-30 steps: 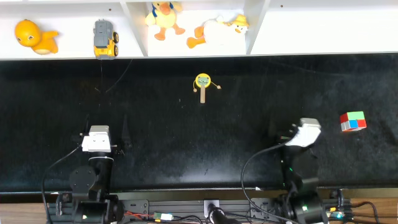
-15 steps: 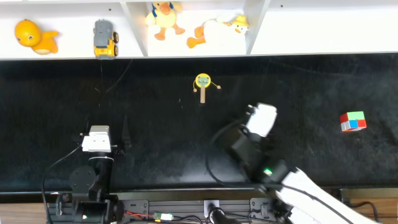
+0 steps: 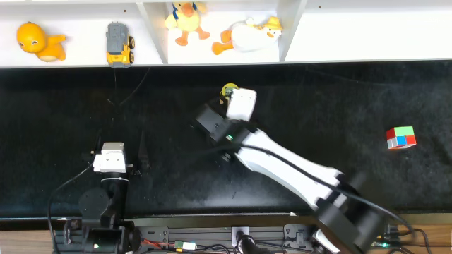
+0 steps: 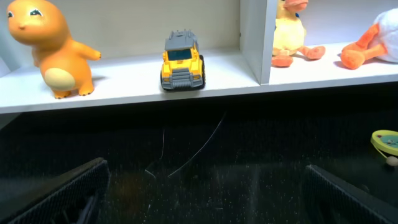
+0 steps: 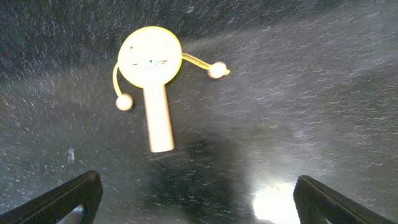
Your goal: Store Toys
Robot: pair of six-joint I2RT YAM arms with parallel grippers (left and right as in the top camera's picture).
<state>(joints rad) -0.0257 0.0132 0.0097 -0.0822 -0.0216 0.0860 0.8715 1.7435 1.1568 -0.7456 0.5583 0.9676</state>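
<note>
L tool (image 4: 205, 193) released, jaws wide, low over black worktop (image 3: 176, 176) near its base. R tool (image 5: 199, 202) also released, hovering mid-worktop w/ rattle drum (image 5: 149, 59) lying flat just ahead. Colour cube (image 3: 400, 137) well apart, R side. Far: shelf (image 3: 353, 53) w/ orange figure (image 3: 39, 41), truck (image 3: 119, 44), yellow duck (image 3: 187, 17), white duck (image 3: 247, 35).

Black table (image 3: 353, 92) holds rattle drum (image 5: 152, 62) and cube (image 3: 400, 137)
</note>
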